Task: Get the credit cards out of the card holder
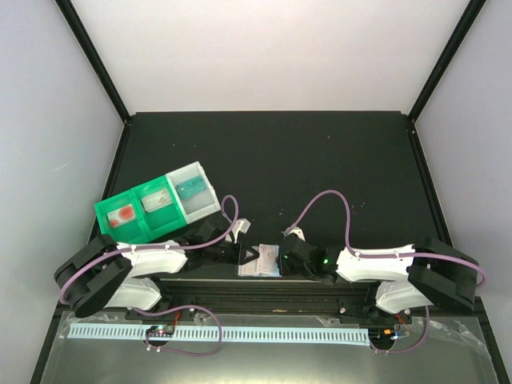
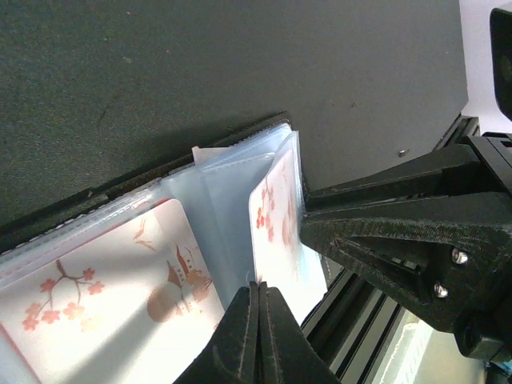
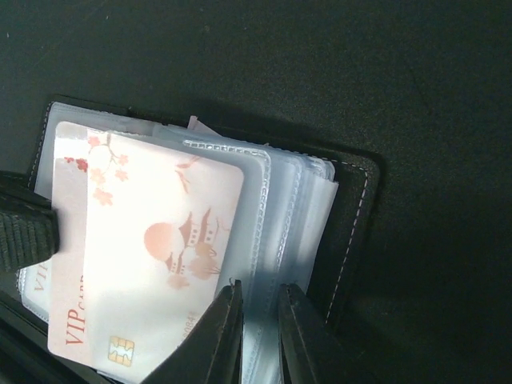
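Note:
The card holder (image 1: 260,262) lies open near the table's front edge, between my two grippers. Its dark cover (image 3: 356,224) carries a stack of clear sleeves (image 3: 292,208). My right gripper (image 3: 258,290) is shut on the sleeves' lower edge. A white credit card (image 3: 152,248) with a red pagoda print and a gold chip sticks out leftwards from the sleeves. My left gripper (image 2: 258,286) is shut on the edge of that card (image 2: 276,212), which stands on edge in the left wrist view. Another printed card (image 2: 120,280) lies flat in a sleeve there.
A green-and-clear compartment tray (image 1: 156,206) stands at the left, just behind my left arm. The black table (image 1: 320,160) runs back to white walls. A metal rail (image 1: 256,300) runs along the near edge under the arms. The right gripper's black finger (image 2: 400,232) crowds the left wrist view.

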Action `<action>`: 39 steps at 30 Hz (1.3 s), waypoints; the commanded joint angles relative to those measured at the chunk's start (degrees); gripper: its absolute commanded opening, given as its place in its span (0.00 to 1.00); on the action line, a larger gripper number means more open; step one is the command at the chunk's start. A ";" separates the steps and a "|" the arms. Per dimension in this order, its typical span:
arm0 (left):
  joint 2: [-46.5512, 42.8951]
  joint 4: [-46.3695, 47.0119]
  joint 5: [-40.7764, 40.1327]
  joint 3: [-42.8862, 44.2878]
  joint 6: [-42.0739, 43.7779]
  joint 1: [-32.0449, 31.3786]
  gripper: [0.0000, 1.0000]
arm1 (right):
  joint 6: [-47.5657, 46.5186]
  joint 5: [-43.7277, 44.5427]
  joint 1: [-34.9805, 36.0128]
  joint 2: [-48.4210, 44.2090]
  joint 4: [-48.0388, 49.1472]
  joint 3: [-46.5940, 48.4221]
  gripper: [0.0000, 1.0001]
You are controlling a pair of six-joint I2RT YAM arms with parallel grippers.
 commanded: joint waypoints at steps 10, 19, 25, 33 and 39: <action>3.69 6.80 6.08 0.98 -1.39 0.54 0.11 | -0.49 -1.23 0.03 1.72 -1.38 -1.16 0.14; 5.74 12.62 8.16 0.68 -3.27 0.49 0.20 | 0.09 -1.38 0.04 2.65 -0.27 -1.45 0.14; 5.00 7.47 5.38 1.24 -2.42 0.51 0.02 | 0.85 -1.00 0.02 2.82 0.03 -2.00 0.14; 1.09 -1.42 -0.09 2.15 -1.04 0.62 0.02 | 1.30 0.04 0.00 2.88 -0.70 -2.00 0.14; -4.45 -8.56 -4.52 3.02 -0.39 0.79 0.02 | -0.20 4.44 -0.04 2.27 -3.07 -0.70 0.14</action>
